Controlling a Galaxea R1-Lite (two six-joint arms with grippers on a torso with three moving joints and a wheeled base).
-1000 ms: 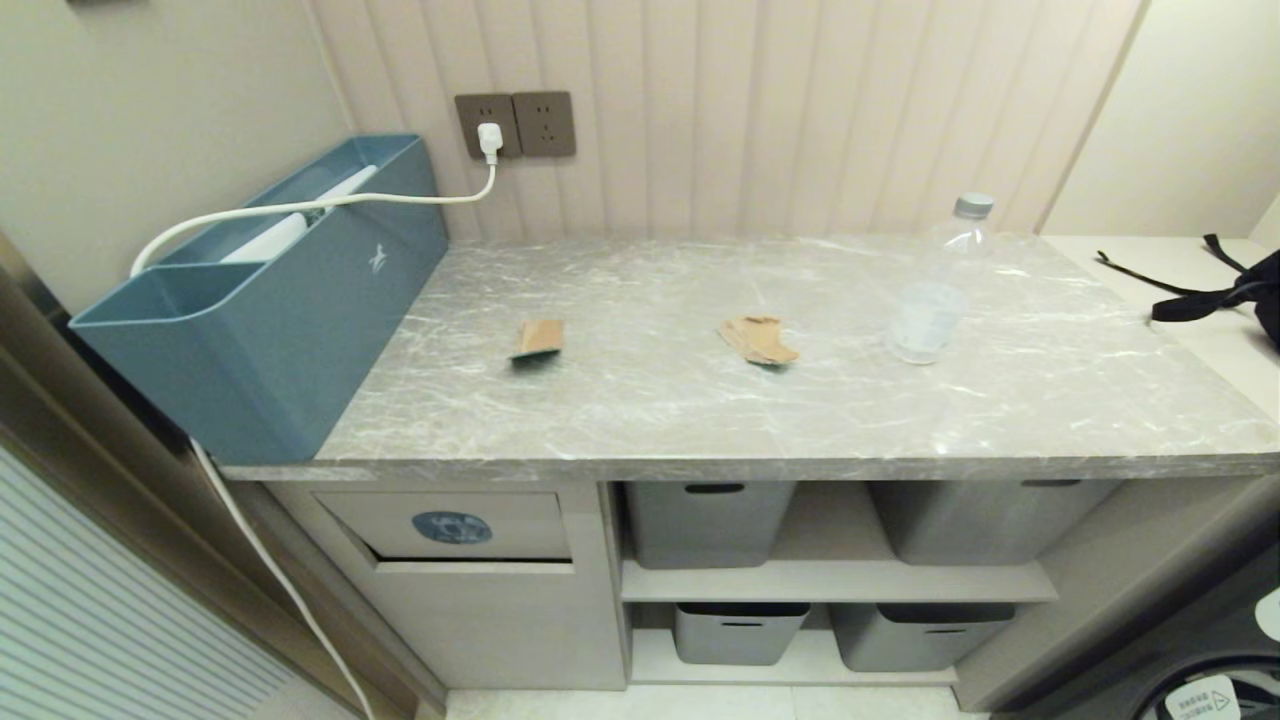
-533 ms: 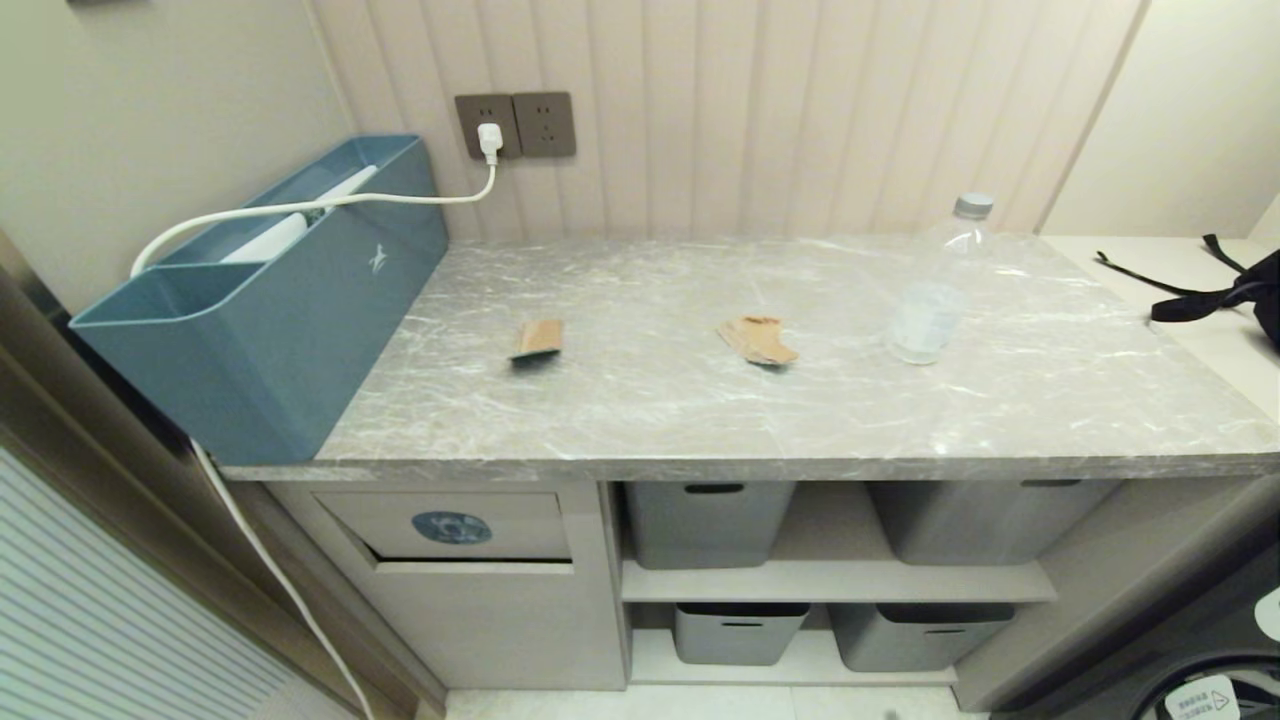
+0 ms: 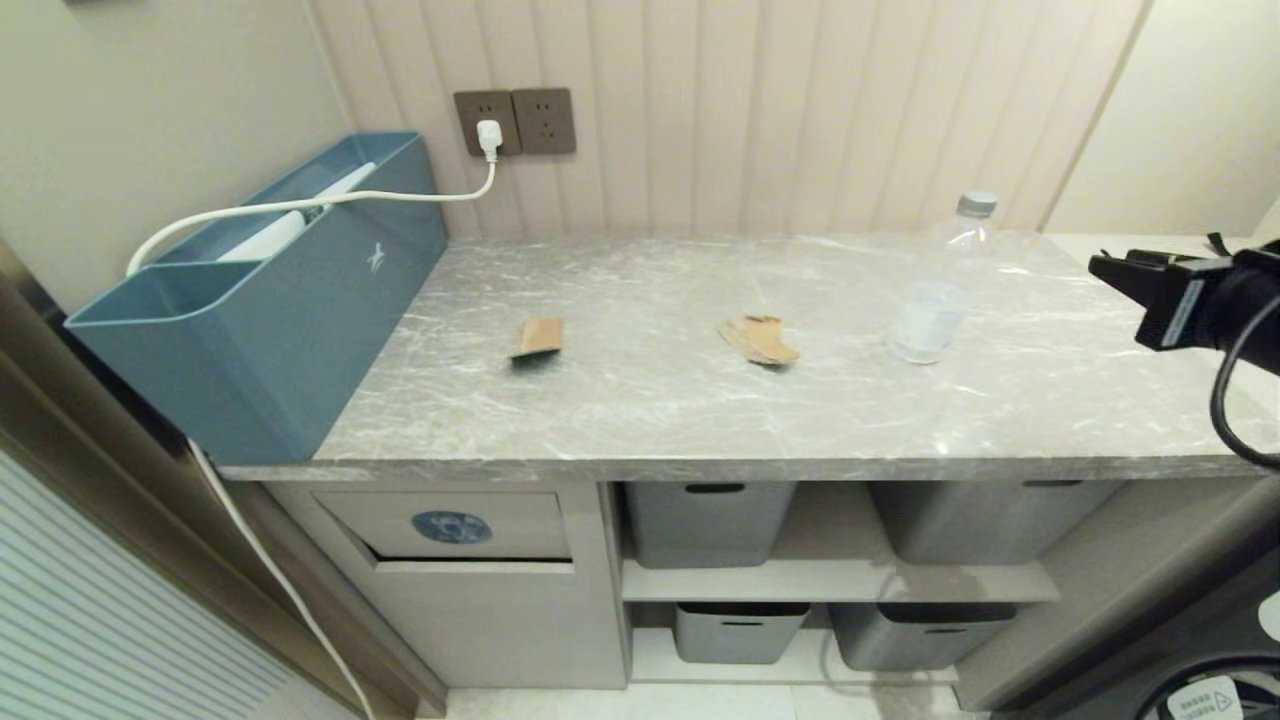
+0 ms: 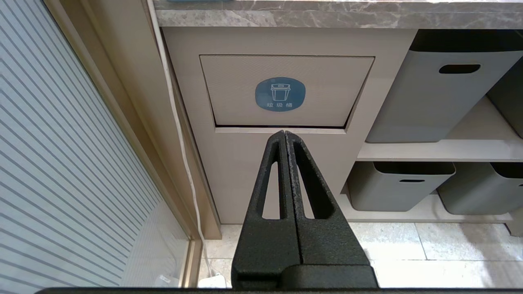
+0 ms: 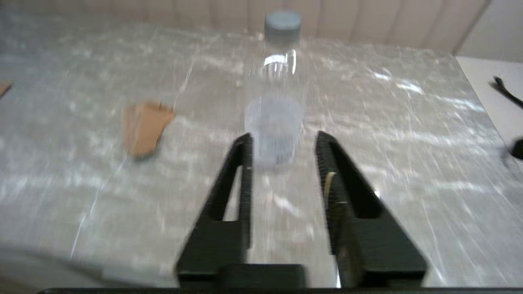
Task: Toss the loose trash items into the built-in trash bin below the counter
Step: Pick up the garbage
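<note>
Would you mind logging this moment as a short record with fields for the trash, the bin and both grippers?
counter: holds all three trash pieces
bottle: upright, capped, on the right part
cardboard scrap: lying near the middle
card piece: lying left of the scrap
trash bin flap: below the counter's left end
right gripper: open, lined up on the bottle, not gripping it
left gripper: shut, empty, low before the flap

Both grippers showing matte black, wedge-shaped fingers (image 4: 294,171) with slotted cut-outs; a black cable (image 3: 1235,400) is looping off the right arm (image 3: 1215,295).
</note>
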